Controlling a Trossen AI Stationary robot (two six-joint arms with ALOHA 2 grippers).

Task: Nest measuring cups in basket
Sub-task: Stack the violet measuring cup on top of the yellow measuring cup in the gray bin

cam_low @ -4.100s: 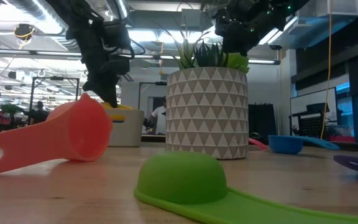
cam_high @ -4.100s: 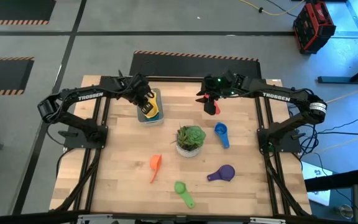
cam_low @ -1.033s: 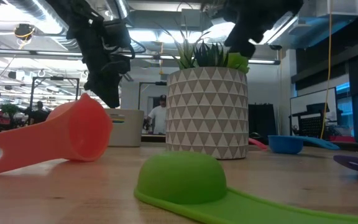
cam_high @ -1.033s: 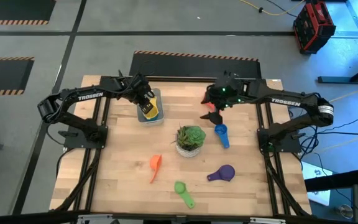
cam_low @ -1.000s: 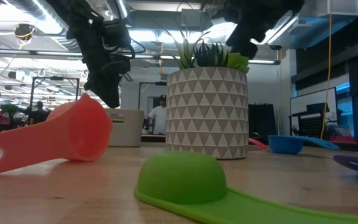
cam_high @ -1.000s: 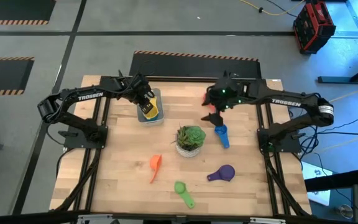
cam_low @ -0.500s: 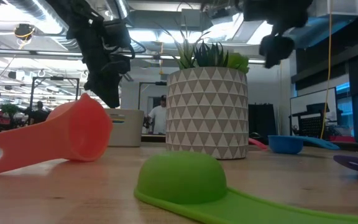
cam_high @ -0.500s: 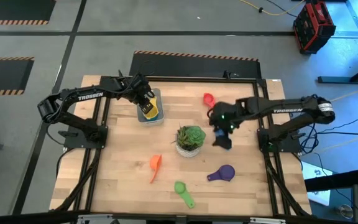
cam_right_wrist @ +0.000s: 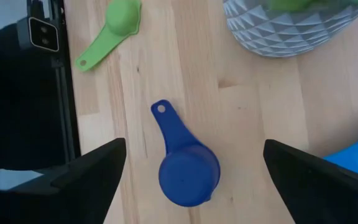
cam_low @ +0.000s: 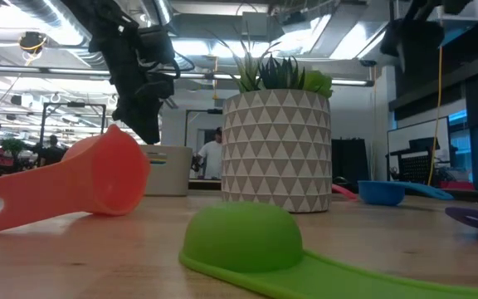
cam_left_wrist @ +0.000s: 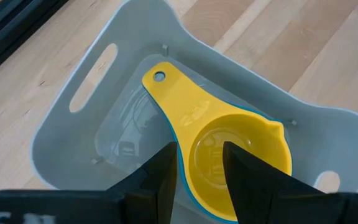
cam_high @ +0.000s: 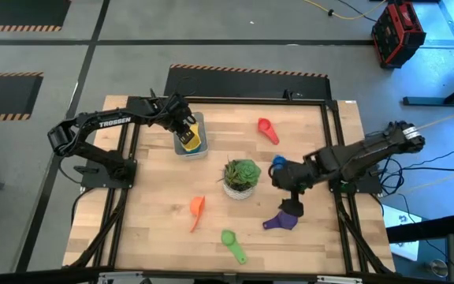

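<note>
Your right tool is hanging wide open, empty, over the purple cup lying on the table. Your left tool is sitting part-open over the basket, touching nothing, above the yellow cup nested there.

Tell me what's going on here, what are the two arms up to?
The robot is nesting measuring cups in a basket. The left gripper hovers over the basket, jaws partly open, above a yellow cup nested in a light blue one. The right gripper, jaws wide open, hangs over the purple cup. The red, blue, orange and green cups lie loose on the table around a potted plant.
</note>
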